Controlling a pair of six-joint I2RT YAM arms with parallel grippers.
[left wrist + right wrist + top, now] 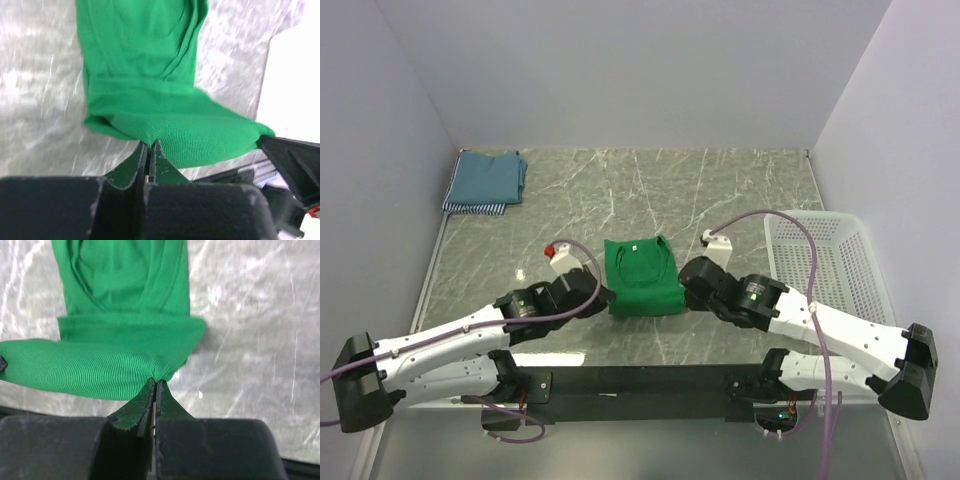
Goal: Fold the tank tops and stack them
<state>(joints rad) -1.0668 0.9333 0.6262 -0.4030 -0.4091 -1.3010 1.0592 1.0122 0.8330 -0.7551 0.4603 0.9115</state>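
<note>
— What's around you?
— A grey marbled table [740, 190] between plain white walls [620, 70]. In the far left corner a teal-blue tank top [488, 175] lies folded on the striped tank top [475, 208], whose edge peeks out beneath it.
— And your left gripper?
— My left gripper [149, 145] is pressed together on the near left corner of the green tank top [642, 272], with cloth bunched right at the tips.
— Where does that top lie?
— Mid-table, just ahead of both grippers, neckline away from me. The held hem runs left to right between them and the body stretches away from me. Neither arm is nearer, since each has a corner.
— The right one?
— My right gripper [155, 382] pinches the near right corner the same way, jaws tight on the fabric.
— Next move?
— I judge the hem goes forward toward the neckline, both arms in step, or the edge will skew.
— The basket?
— The white mesh basket [850, 225] stands at the right edge, well apart from the top. I see no garment in it.
</note>
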